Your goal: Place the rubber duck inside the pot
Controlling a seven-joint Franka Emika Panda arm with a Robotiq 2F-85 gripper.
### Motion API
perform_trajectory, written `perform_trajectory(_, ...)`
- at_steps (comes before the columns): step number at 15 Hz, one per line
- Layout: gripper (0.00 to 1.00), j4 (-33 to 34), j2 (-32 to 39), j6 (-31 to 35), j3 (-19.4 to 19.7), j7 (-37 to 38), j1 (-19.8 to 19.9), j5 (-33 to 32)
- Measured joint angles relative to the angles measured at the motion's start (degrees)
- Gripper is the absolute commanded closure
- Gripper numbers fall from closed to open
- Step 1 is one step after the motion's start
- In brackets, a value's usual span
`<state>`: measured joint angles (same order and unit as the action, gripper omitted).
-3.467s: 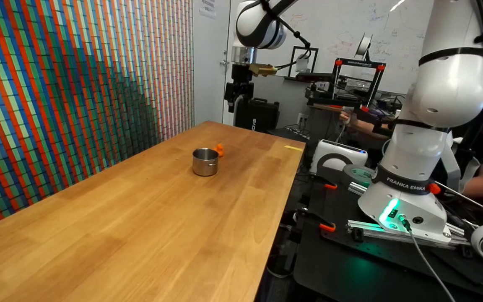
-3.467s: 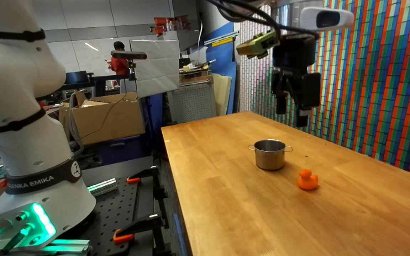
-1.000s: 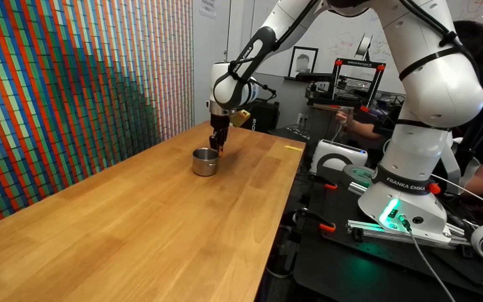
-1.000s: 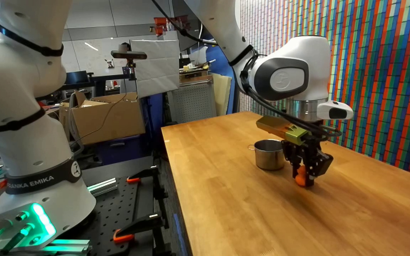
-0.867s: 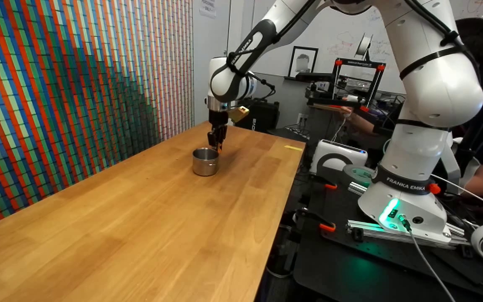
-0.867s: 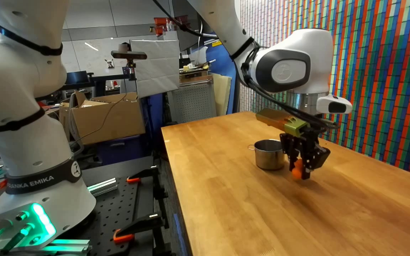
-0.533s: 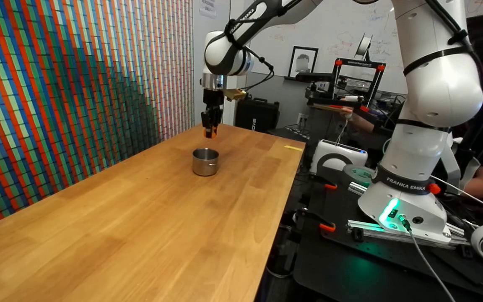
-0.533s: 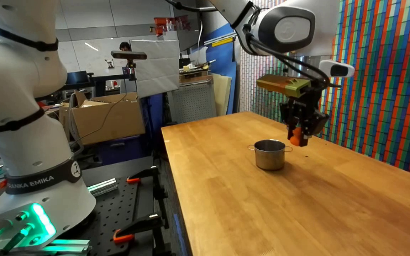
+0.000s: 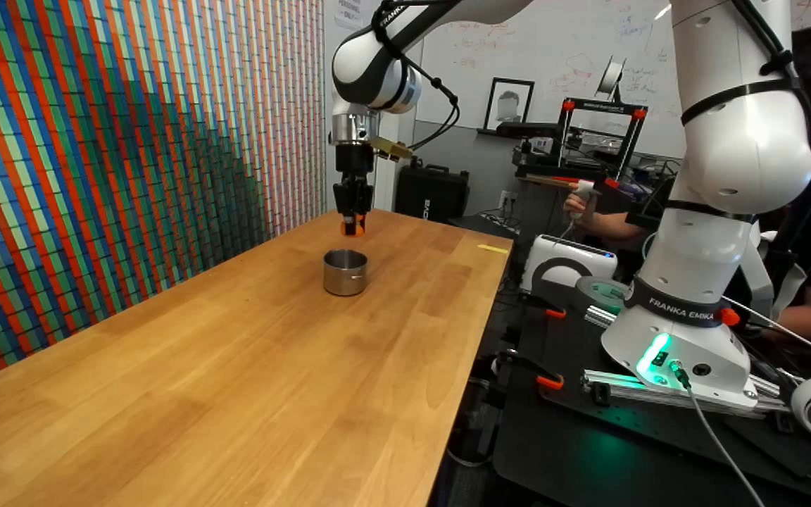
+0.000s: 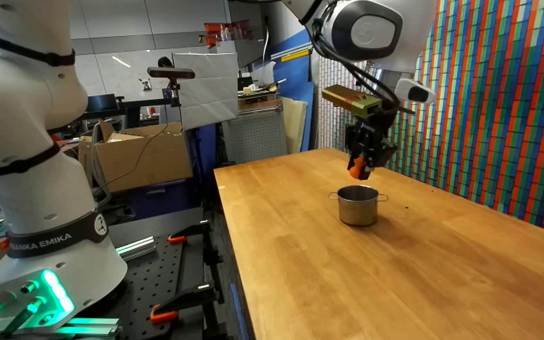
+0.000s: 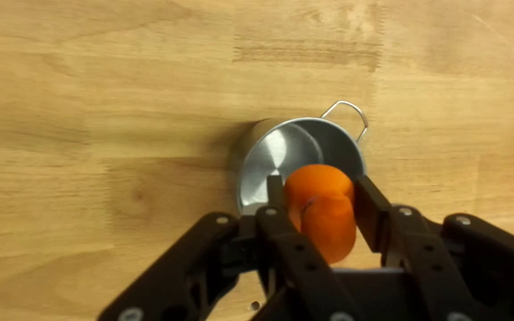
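Observation:
The orange rubber duck point(image 11: 328, 223) is pinched between the two black fingers point(image 11: 373, 209) of my gripper point(image 11: 318, 189), one on each side of it. In both exterior views the duck point(image 10: 355, 171) hangs in the air at the fingertips, partly covered by a finger. Below it stands the pot point(image 10: 358, 210), a small grey metal cup shape with thin wire handles, upright on the table. From the wrist view, the duck overlaps the near part of the pot's opening point(image 11: 339, 140); the inside that shows holds nothing. A gap separates duck and rim in an exterior view point(image 9: 345, 278).
The wooden table point(image 9: 250, 366) carries the pot. A wall of coloured tiles point(image 9: 131, 141) runs along its far side. Across a narrow gap are the robot's base point(image 9: 680, 345) and black clamps point(image 10: 191, 300) on a dark bench. A person's arm point(image 9: 610, 224) shows behind.
Earlier the duck sat on the table beside the pot. My gripper came down, took hold of it, lifted it, and has carried it sideways to above the pot. The pot has not moved.

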<state>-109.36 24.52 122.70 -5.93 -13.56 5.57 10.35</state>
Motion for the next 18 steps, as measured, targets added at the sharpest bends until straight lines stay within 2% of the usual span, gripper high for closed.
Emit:
perform_trajectory(9,0.80,-4.7,2.1,10.3,-0.8,0.0,-2.9,1.9)
perform_trajectory(10,0.33,-4.7,2.7,11.0,-0.7,0.0,-2.9,1.9)
perform_trajectory(11,0.33,-4.7,3.2,11.9,-0.6,0.0,-2.9,1.7)
perform_trajectory(12,0.28,-4.7,3.6,13.0,-0.5,0.0,-2.9,1.4)
perform_trajectory(15,0.03,-4.6,4.5,15.8,0.0,0.0,-2.9,0.6)
perform_trajectory(18,0.00,-3.3,4.5,16.1,0.5,0.0,-2.9,-0.7)
